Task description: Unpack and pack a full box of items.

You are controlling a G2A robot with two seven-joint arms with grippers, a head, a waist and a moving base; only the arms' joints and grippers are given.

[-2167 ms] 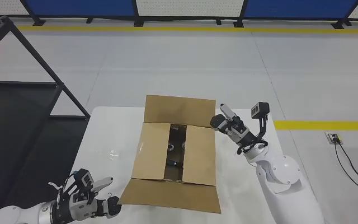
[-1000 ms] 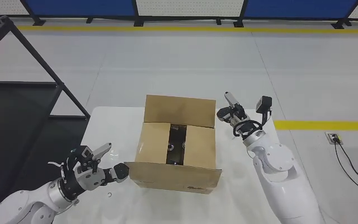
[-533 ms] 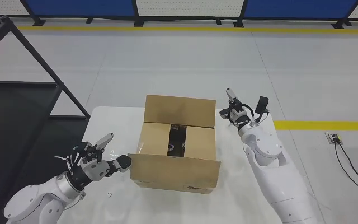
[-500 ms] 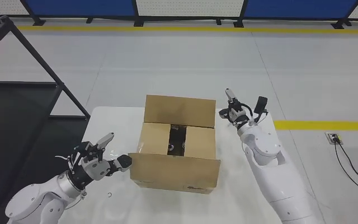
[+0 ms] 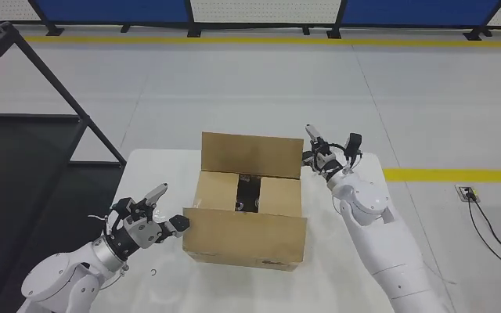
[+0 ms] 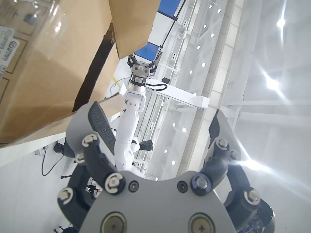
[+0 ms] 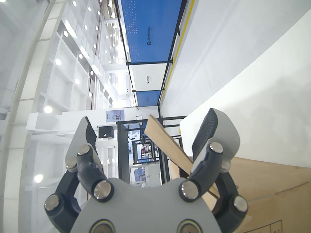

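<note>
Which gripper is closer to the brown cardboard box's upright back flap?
Right. The open right gripper straddles the back flap's corner; the left gripper hovers beside the front flap's end.

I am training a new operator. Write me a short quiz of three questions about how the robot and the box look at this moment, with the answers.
1. True or false: the left gripper is shut on a flap of the cardboard box.
2. Where is the right gripper? A) by the box's far right corner; B) deep inside the box; C) touching the left gripper.
3. Fill in: in the right wrist view, the edge of a cardboard ____ lies inside the open right gripper.

Key: 1 false, it is open beside the box's near left corner; 2 A; 3 flap.
</note>
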